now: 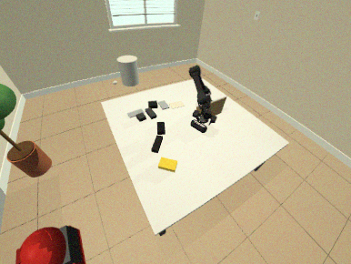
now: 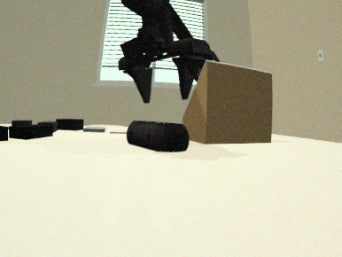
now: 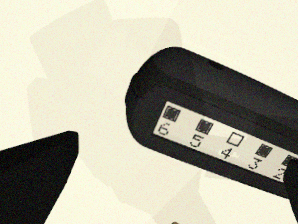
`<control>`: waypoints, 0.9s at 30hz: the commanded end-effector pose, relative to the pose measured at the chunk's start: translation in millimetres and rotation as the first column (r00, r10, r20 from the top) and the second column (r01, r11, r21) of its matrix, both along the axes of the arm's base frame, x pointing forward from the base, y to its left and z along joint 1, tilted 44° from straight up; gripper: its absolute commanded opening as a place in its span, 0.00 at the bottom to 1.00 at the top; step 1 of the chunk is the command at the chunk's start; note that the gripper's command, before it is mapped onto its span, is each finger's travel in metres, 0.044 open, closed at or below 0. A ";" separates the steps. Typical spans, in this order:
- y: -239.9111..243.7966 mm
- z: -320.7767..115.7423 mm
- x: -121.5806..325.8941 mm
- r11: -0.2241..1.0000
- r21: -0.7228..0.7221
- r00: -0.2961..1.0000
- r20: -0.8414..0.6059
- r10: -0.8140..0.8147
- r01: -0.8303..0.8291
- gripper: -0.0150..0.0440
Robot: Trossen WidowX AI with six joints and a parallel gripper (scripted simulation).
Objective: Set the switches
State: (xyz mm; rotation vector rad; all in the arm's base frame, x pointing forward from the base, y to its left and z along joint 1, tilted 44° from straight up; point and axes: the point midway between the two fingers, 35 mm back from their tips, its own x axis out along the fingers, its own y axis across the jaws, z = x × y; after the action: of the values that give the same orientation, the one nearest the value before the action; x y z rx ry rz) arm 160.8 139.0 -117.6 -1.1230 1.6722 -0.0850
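The dark grey controller unit (image 1: 198,126) (image 2: 158,136) (image 3: 240,90) lies upside down on the bench, its underside facing up. On its white label (image 3: 217,134) in the wrist view, squares 6, 5 and 3 are filled and square 4 is empty. Square 2 is partly covered by a finger and looks filled; square 1 is not visible. The rocker switches are hidden underneath. My gripper (image 1: 204,120) (image 2: 166,100) (image 3: 182,153) is wide open and empty, fingers pointing down, above the unit without touching it.
A brown box-like block (image 1: 218,106) (image 2: 239,104) stands close behind and beside the unit. Several black modules (image 1: 161,127) (image 1: 156,144) and flat grey pieces (image 1: 135,113) lie farther left on the white bench (image 1: 236,150). A yellow block (image 1: 167,164) lies toward the front.
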 end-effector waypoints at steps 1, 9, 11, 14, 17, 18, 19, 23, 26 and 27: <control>0.3 -3.2 -5.3 0.947 0.087 0.875 0.364 -0.319 0.309 1.00; 0.1 -6.9 -11.5 0.752 0.340 0.450 0.637 -0.626 0.565 1.00; -0.1 -7.7 -13.1 0.685 0.418 0.312 0.666 -0.677 0.596 1.00; -0.3 -9.0 -15.3 0.577 0.538 0.094 0.677 -0.730 0.614 1.00; -0.5 -10.2 -17.6 0.463 0.656 -0.127 0.647 -0.752 0.597 1.00; -0.6 -10.5 -18.2 0.431 0.687 -0.187 0.632 -0.752 0.585 1.00; -0.6 -10.7 -18.5 0.412 0.705 -0.223 0.621 -0.751 0.577 1.00; -0.7 -10.8 -18.7 0.405 0.711 -0.235 0.618 -0.750 0.575 1.00; -0.7 -10.8 -18.7 0.405 0.711 -0.235 0.618 -0.750 0.575 1.00; -0.7 -10.8 -18.7 0.405 0.711 -0.235 0.618 -0.750 0.575 1.00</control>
State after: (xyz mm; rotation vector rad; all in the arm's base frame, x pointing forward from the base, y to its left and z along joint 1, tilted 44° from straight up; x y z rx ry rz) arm 142.2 138.1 -128.1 0.2740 0.8790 -1.1300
